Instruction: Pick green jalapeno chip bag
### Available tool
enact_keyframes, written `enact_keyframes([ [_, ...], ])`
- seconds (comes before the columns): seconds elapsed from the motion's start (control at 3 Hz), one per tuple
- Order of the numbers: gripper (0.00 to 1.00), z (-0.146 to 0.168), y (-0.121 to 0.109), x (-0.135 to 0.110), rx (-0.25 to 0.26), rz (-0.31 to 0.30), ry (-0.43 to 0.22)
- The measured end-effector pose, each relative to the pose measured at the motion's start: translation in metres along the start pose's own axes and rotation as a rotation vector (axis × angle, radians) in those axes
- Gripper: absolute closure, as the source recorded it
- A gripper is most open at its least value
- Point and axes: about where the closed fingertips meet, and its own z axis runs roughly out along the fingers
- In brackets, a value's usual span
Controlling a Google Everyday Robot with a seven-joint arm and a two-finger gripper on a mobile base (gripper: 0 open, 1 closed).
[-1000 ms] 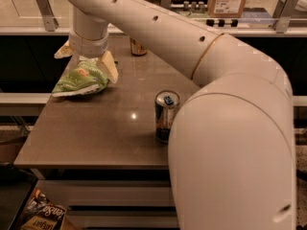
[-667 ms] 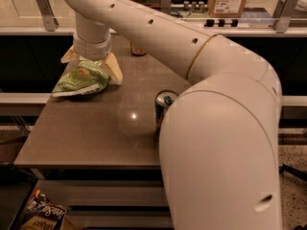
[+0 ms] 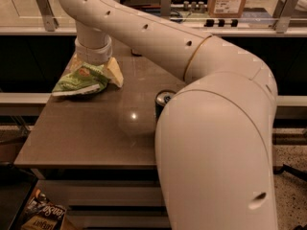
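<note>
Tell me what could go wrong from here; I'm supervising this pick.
1. The pincer sits over the green jalapeno chip bag near the left edge of the table; a poor grip might push the bag off.
2. The can stands right beside the bulky arm; a swing could topple it.

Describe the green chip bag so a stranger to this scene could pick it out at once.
Start at the brown table under the big white robot arm and go to its far left corner. There the green jalapeno chip bag is right beneath the gripper. It is the only light green, crinkly, puffed thing; its neighbour, the can, is a dark metal cylinder.
</note>
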Motion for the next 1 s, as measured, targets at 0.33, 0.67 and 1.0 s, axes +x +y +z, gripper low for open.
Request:
enact_keyframes([
  [0.33,0.43,0.0026,0.0002,-0.0005,-0.002,-0.001,-0.002],
  [0.67,0.64,-0.0018,-0.001,0.0002,-0.002,-0.001,-0.002],
  [1.0,0.87,-0.0049,-0.0018,0.0008,-0.002,-0.001,-0.002],
])
